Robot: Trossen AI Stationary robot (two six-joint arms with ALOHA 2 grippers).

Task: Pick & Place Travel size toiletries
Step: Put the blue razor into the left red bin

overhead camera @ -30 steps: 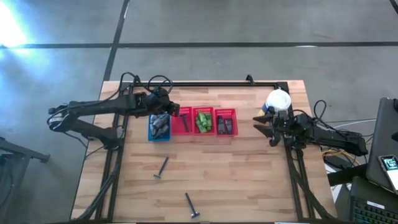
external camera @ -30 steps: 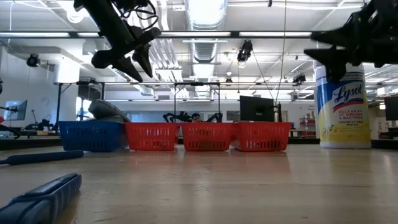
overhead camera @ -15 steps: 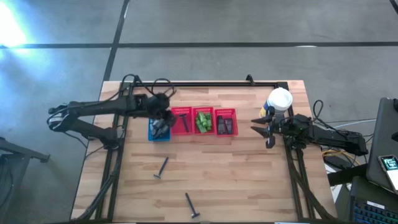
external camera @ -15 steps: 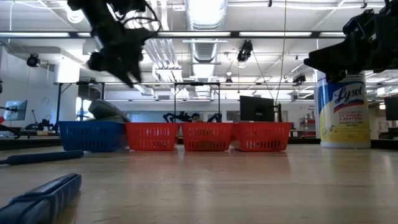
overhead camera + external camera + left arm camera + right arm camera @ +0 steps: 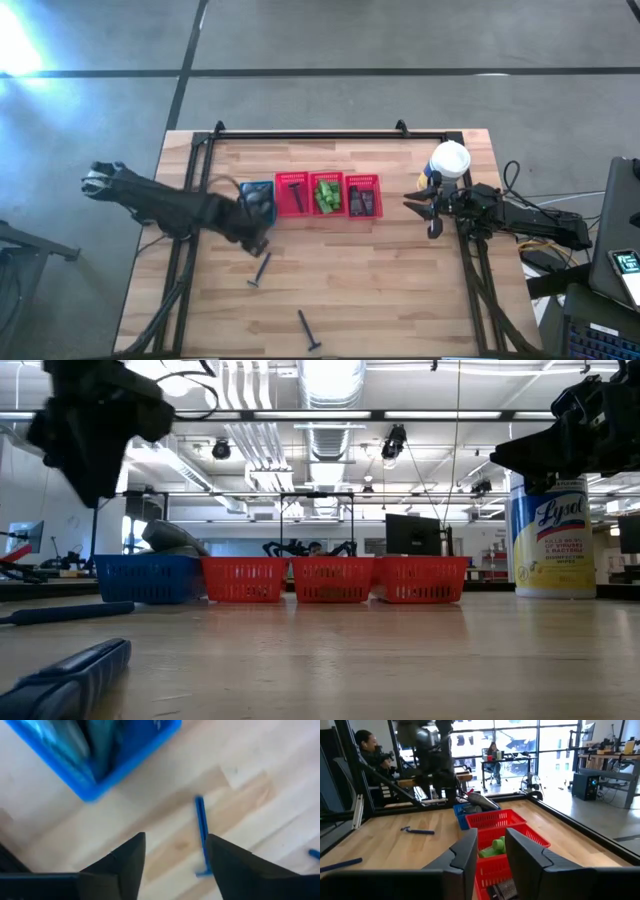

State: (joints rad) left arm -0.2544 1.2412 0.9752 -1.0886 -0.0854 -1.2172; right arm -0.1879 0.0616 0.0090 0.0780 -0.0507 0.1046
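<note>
Two thin dark razor-like sticks lie flat on the wooden table, one (image 5: 260, 270) just nearer than the baskets, one (image 5: 308, 332) by the near edge. My left gripper (image 5: 250, 235) hovers open and empty above the table, between the blue basket (image 5: 258, 200) and the first razor (image 5: 201, 835). That basket holds grey-silver bottles (image 5: 260, 203). The red baskets hold a razor (image 5: 294, 190), green bottles (image 5: 326, 194) and dark packets (image 5: 362, 200). My right gripper (image 5: 425, 205) waits open and empty right of the baskets, beside the white tub (image 5: 449, 160).
Four baskets stand in a row in the table's far half, blue on the left, then three red ones (image 5: 333, 579). The big white tub with a yellow label (image 5: 553, 535) stands at the right. A black rail (image 5: 330, 134) runs along the far edge. Bare wood lies in the near half.
My left gripper has swung from above the blue and first red basket toward the table's near edge and a little left, and now hangs over the wood just short of the nearer razor. The razors and baskets have stayed where they were.
</note>
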